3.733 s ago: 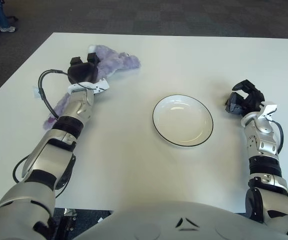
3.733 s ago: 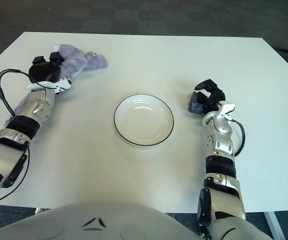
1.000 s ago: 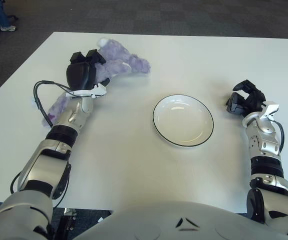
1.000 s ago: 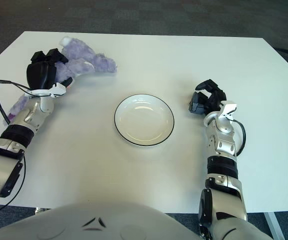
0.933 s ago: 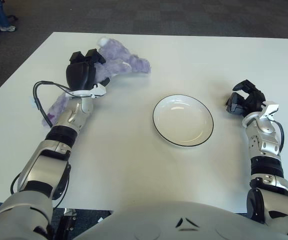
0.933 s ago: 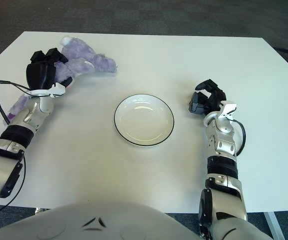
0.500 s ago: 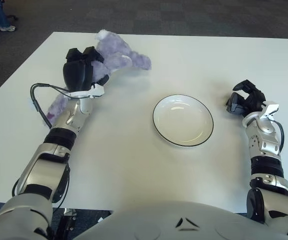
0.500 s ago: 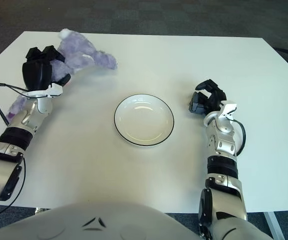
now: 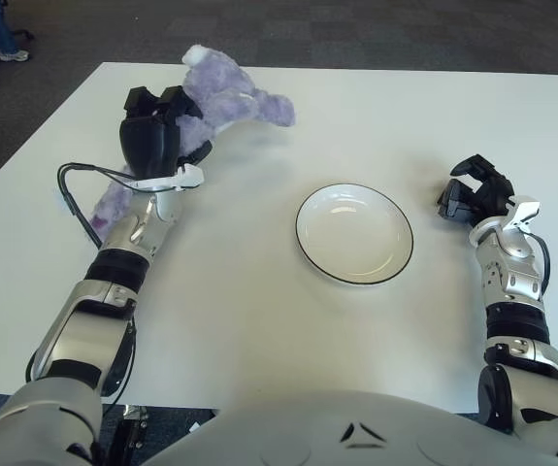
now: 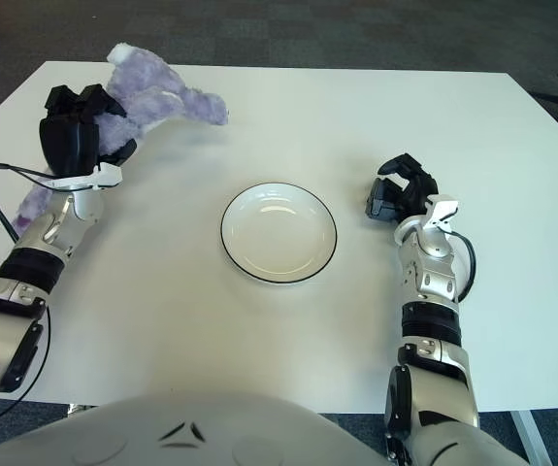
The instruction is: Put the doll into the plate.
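A purple plush doll (image 9: pixel 235 97) hangs above the table's far left, and my left hand (image 9: pixel 157 136) is shut on its middle. The doll's head end sticks out to the right of the hand; a lower part (image 9: pixel 114 202) trails behind my forearm toward the table. A white plate (image 9: pixel 354 233) with a dark rim sits empty at the table's centre, well to the right of the doll. To the right of the plate shows my right hand (image 9: pixel 473 192), fingers curled, holding nothing.
The white table (image 9: pixel 259 320) spans the view, with dark carpet (image 9: pixel 356 29) beyond its far edge. A black cable (image 9: pixel 80 189) loops beside my left forearm.
My left hand has taken hold of the doll and raised it off the table, shifting it slightly up and right. The right hand has not moved.
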